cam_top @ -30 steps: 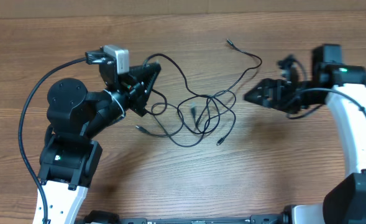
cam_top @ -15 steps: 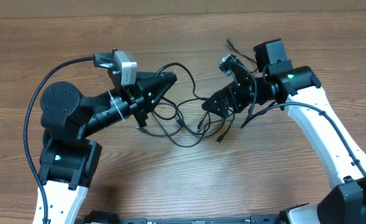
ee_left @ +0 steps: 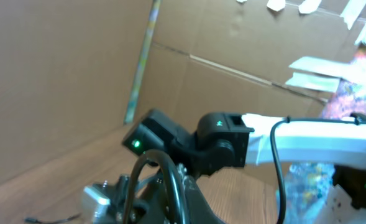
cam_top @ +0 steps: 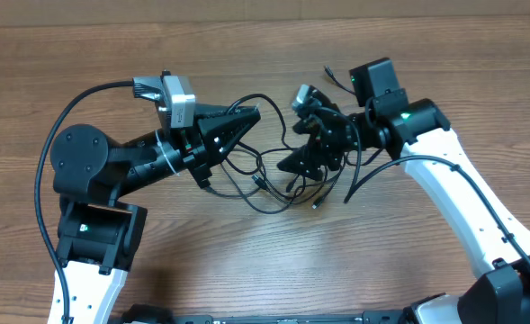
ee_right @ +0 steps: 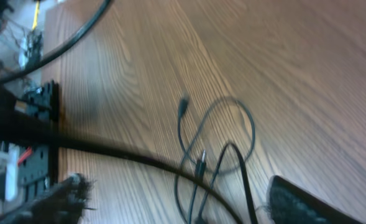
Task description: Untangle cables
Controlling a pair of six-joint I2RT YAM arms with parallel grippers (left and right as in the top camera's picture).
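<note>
The right gripper (cam_top: 299, 162) has moved in over the cables (cam_top: 263, 180), tangled on the table (cam_top: 247, 261) between both arms. Its fingers (ee_right: 297, 202) are spread but starting to close. The left gripper (cam_top: 247, 117) pinches one strand, so a handover looks next.

You will find no text, label, brand or number that can be read in any of the 3 views. In the left wrist view, the pale paper strips (ee_left: 313, 66) on the cardboard wall (ee_left: 64, 74) and the colourful printed sheet (ee_left: 358, 81) beside them are too blurred to make out.
</note>
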